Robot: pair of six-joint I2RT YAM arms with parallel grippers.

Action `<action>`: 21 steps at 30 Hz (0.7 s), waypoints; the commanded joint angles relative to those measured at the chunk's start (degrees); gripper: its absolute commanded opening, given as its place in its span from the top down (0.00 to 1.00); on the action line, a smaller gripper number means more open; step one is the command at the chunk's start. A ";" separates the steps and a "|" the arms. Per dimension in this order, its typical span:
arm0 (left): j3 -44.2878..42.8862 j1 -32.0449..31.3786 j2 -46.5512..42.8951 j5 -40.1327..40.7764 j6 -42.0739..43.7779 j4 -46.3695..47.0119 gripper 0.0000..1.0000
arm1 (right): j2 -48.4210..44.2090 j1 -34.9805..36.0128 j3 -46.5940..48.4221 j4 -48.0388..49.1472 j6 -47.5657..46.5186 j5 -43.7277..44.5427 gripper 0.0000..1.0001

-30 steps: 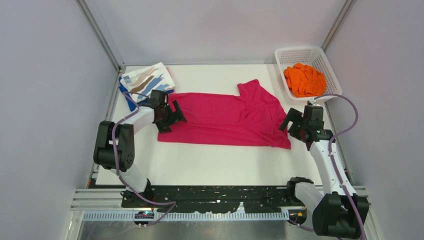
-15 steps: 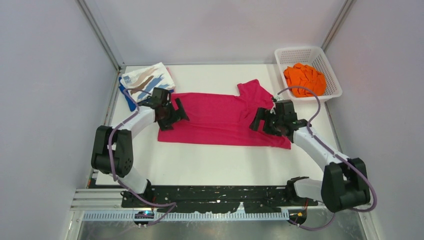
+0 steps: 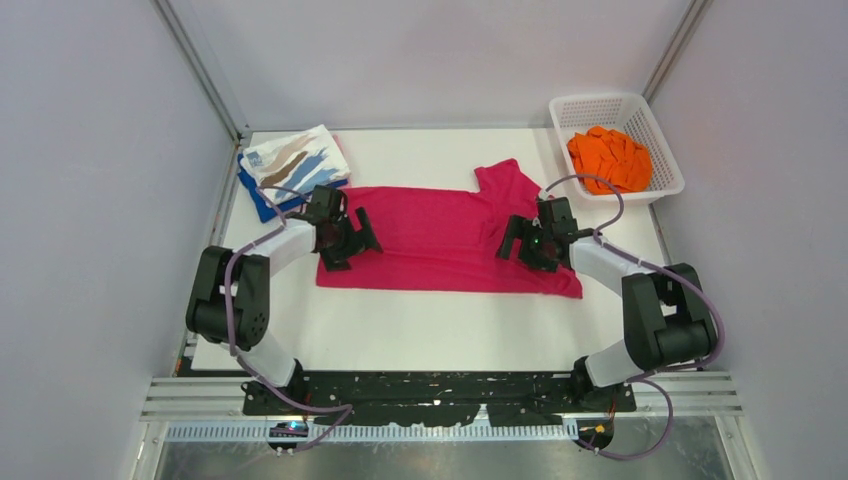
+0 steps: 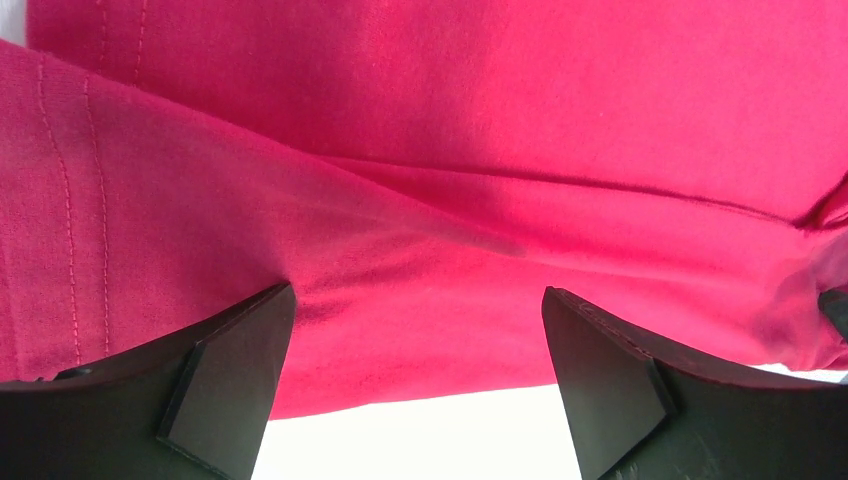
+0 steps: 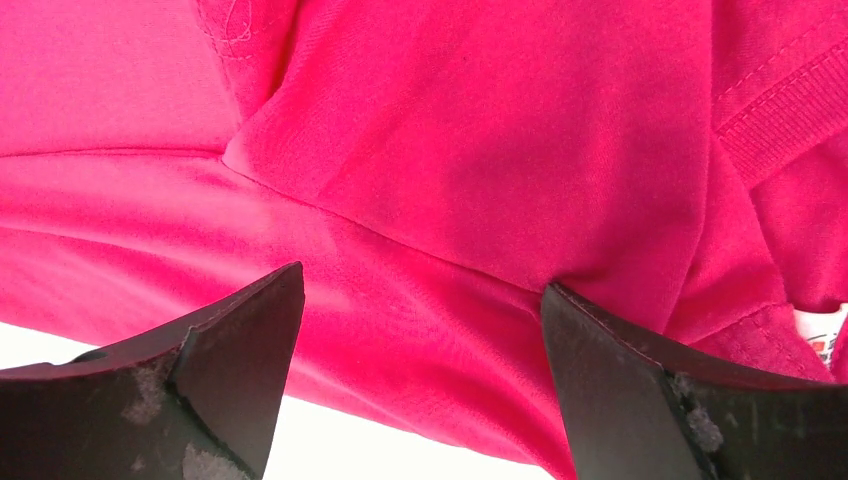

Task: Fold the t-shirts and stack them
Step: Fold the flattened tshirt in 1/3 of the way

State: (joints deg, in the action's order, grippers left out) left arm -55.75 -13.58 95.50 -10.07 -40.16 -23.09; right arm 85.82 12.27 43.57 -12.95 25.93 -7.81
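While the magenta shirt (image 3: 440,240) lay stretched left to right across the middle of the table (image 3: 430,320), already doubled lengthwise with one sleeve (image 3: 505,180) poking toward the far side near its right end, both arms stood over it. The left gripper (image 3: 362,240) was at the shirt's left end and the right gripper (image 3: 512,248) at its right part, below the sleeve. Each had its jaws spread wide and grasped nothing. The wrist views showed only pink cloth between the fingers, with a strip of bare table just beyond the hem. Whether the fingertips touched the fabric could not be told. A white neck label (image 5: 815,340) peeped out at the right edge of the right wrist view.

At the far left corner a streaked shirt (image 3: 295,158) rested folded on a blue shirt (image 3: 258,195), right beside the magenta shirt. In the far right corner an orange shirt (image 3: 608,158) sat crumpled in the basket (image 3: 600,100).

By the look of it, the fold of the magenta shirt was mid-way, with the stack begun and the orange one not yet taken up. The next move would likely call for both grippers to pinch the cloth at matching spots, then lift and carry it in step, so that the layers did not slide or bunch.
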 commanded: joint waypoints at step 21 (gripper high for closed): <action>32.89 -11.44 -31.28 6.01 -10.40 -11.37 0.00 | -19.17 2.37 -11.53 -28.65 4.47 2.72 0.04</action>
State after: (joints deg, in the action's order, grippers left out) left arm -27.81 -24.38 65.36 -6.70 -48.75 -18.96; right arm 68.18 14.20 33.15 -31.27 29.32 -6.61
